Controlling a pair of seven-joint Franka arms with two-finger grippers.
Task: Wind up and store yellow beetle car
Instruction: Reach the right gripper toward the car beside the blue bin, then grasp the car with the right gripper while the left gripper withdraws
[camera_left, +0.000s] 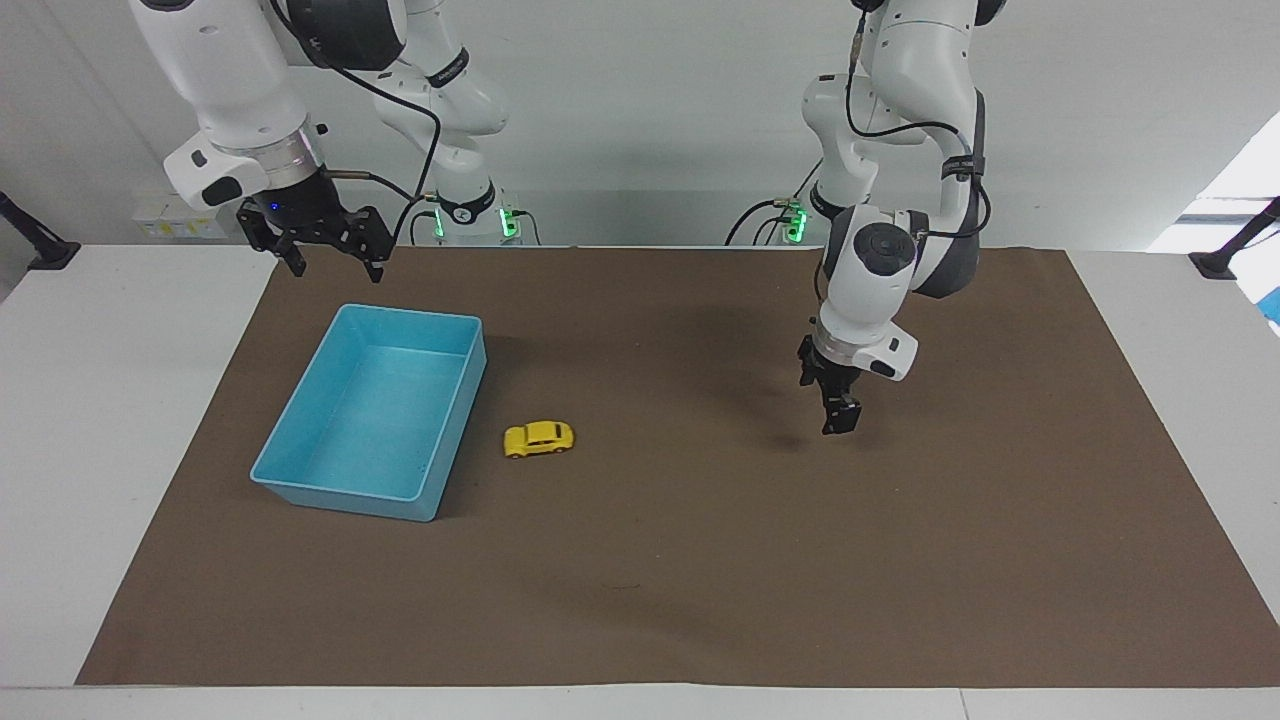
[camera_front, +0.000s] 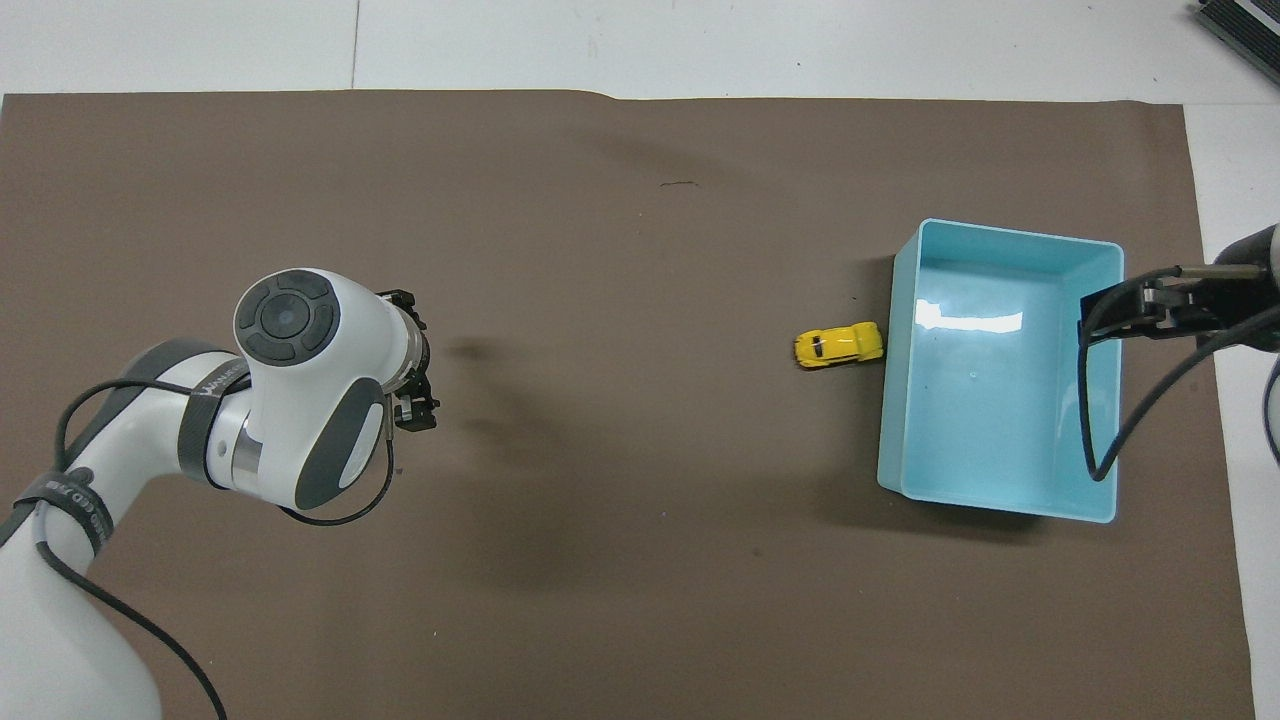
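Observation:
The yellow beetle car (camera_left: 539, 438) (camera_front: 838, 345) stands on its wheels on the brown mat, right beside the long wall of the blue bin (camera_left: 300, 415) (camera_front: 1040, 510) that faces the left arm's end. My left gripper (camera_left: 832, 398) (camera_front: 412, 362) hangs open and empty above the mat toward the left arm's end, well apart from the car. My right gripper (camera_left: 325, 248) (camera_front: 1135, 305) is open and empty, raised by the bin's edge nearest the robots, where it waits.
The brown mat (camera_left: 700, 600) covers most of the white table (camera_left: 120, 400). The bin has nothing in it. Black cables trail from both wrists.

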